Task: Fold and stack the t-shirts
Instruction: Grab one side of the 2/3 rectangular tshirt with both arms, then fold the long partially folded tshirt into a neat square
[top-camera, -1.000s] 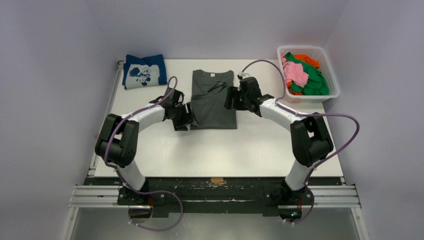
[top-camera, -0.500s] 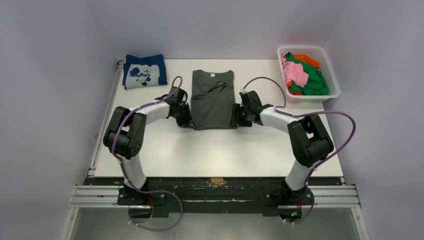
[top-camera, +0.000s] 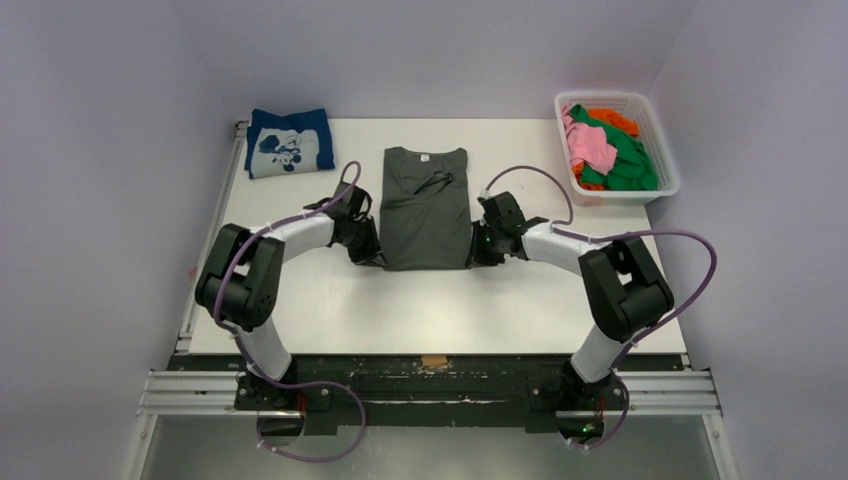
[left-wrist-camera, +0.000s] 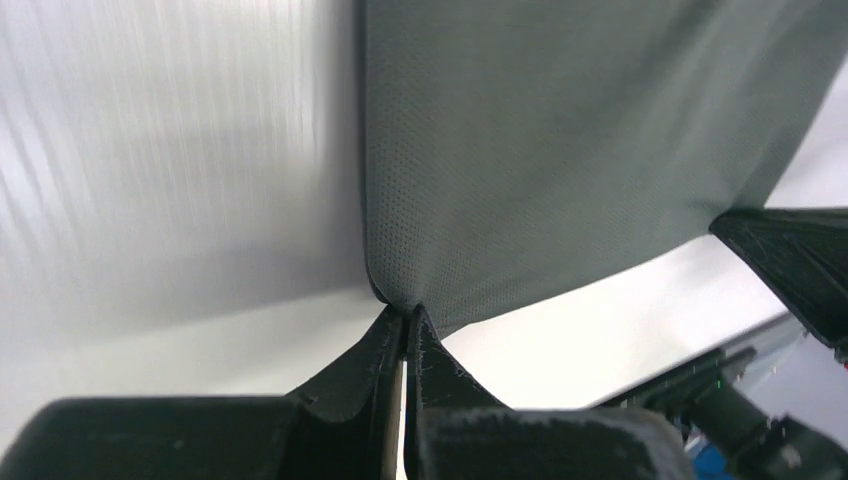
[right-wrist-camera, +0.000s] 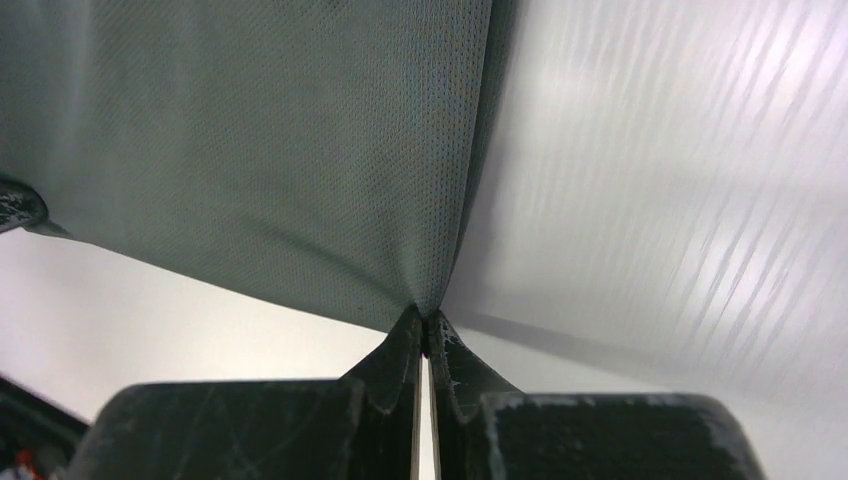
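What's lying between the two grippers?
The dark grey t-shirt: left gripper and right gripper each pinch a near corner, per the top view.

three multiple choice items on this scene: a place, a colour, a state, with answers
1. Where on the white table does the folded navy blue t-shirt with white print lie? A far left corner; B near right corner; C centre.
2. What colour is the plain cloth t-shirt between the arms? A pink; B dark grey; C green.
3. What is the left claw doing? A standing open; B pinching that shirt's near corner; C shut on nothing.
Answers: 1 A, seen from above. 2 B, grey cloth fills both wrist views. 3 B, its fingers meet on cloth.
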